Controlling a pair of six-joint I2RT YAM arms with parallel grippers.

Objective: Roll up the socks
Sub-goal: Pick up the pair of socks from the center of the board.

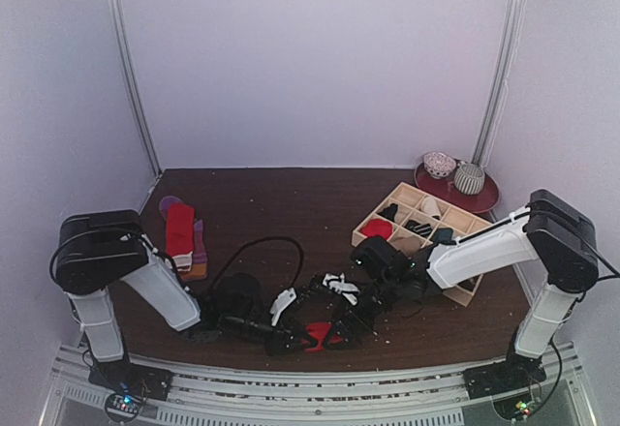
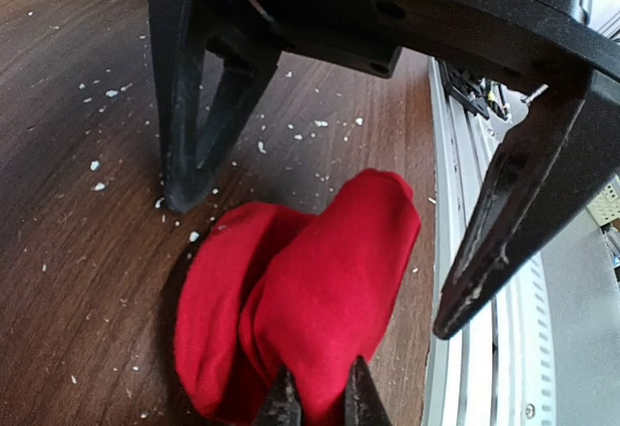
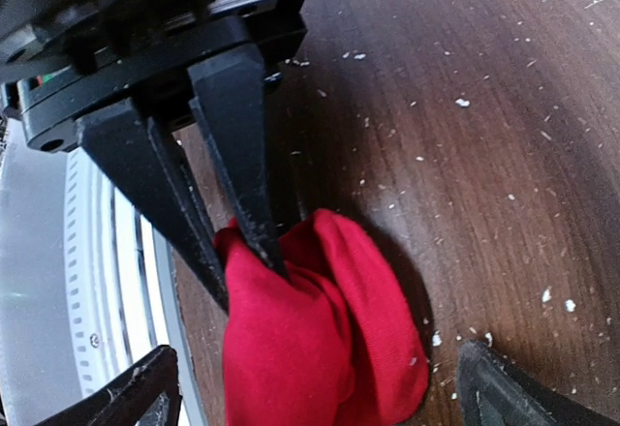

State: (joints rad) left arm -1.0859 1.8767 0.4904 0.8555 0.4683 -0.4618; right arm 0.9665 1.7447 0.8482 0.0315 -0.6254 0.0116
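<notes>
sock (image 2: 310, 290), red, bunched on table (image 2: 77, 155). left gripper (image 2: 320, 402) clamped on its folds, likely to stop the roll springing open; right gripper (image 3: 329, 392) straddles it, jaws spread wide.

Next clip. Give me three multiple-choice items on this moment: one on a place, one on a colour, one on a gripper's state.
1. Where on the table is the red sock that the left gripper pinches?
A. at the far back edge
B. near the front edge, between the two arms
C. in the far right corner

2. What colour is the top sock of those stacked at the table's left side?
A. cream
B. black
C. red

3. How is the right gripper?
A. open wide, one finger on each side of the red sock
B. shut on the red sock
C. out of view

Answers:
1 B, the top view shows it close to the front edge.
2 C, it is plainly red.
3 A, both wrist views show its fingers standing far apart.
</notes>
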